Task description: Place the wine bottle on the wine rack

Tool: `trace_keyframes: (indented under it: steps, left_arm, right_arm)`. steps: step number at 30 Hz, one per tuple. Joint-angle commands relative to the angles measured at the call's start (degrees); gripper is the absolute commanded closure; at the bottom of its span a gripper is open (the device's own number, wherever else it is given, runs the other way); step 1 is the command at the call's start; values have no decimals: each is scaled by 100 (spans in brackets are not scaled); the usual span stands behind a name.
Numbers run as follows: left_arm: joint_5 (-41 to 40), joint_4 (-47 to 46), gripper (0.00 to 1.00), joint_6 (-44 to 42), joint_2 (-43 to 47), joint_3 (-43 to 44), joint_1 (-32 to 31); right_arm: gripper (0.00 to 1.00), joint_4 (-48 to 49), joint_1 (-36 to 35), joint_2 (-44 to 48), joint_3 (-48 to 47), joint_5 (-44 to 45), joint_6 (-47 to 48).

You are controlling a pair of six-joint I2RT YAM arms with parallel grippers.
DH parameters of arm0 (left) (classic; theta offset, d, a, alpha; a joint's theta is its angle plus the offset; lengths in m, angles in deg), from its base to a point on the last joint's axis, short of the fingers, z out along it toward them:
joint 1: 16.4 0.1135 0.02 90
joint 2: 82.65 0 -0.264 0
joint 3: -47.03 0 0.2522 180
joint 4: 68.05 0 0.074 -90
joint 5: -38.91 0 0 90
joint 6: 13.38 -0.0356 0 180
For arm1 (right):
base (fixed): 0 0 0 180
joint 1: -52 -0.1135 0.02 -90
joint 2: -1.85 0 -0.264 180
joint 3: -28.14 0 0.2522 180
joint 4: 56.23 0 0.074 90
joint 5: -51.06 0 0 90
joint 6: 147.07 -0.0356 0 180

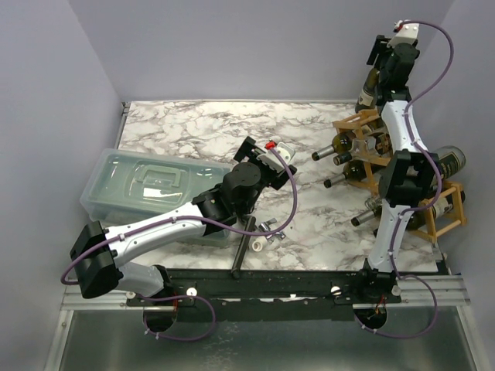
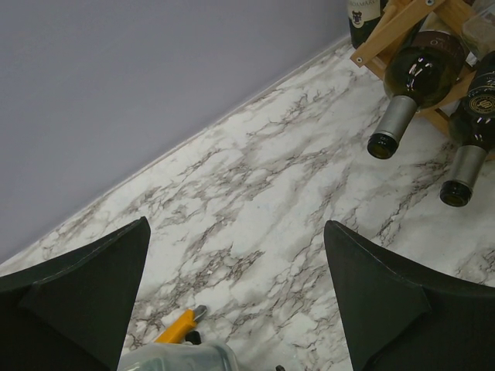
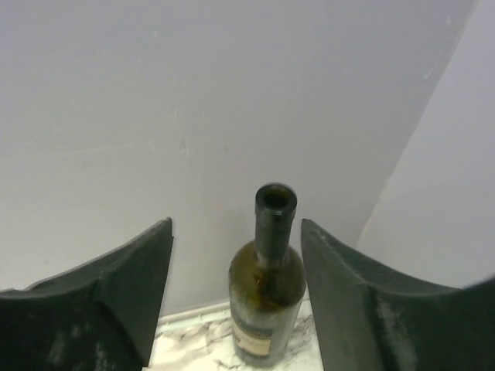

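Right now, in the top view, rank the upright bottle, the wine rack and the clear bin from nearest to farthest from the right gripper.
From the right gripper:
1. Upright bottle, just below it, back right corner.
2. Wine rack, nearer the arms, right side.
3. Clear bin, far left.

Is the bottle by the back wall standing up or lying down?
Standing up: the bottle points its open mouth upward, standing on the table.

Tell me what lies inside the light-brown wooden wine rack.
Dark glass wine bottles lie in the wooden rack, necks poking left. The white right arm covers the middle cells; their contents are hidden.
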Motion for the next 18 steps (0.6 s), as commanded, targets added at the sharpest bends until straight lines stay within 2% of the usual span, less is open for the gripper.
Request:
trace_keyframes:
  steps: [1, 4, 6, 12, 18]
  left_arm:
    - [137, 12, 5, 93, 111, -2, 28]
    - [148, 14, 5, 108, 131, 4, 26]
    - [161, 14, 5, 113, 142, 2, 24]
    - [146, 19, 5, 111, 136, -4, 27]
    - [137, 14, 5, 103, 71, -4, 27]
  right_arm:
    - [26, -831, 99, -527, -1005, -41, 37]
    - [16, -948, 147, -672, -1231, -209, 29]
    - [13, -1108, 213, -819, -1488, -335, 5]
    - [12, -1552, 387, -1279, -2208, -771, -72]
    - [12, -1389, 458, -1429, -2241, -772, -126]
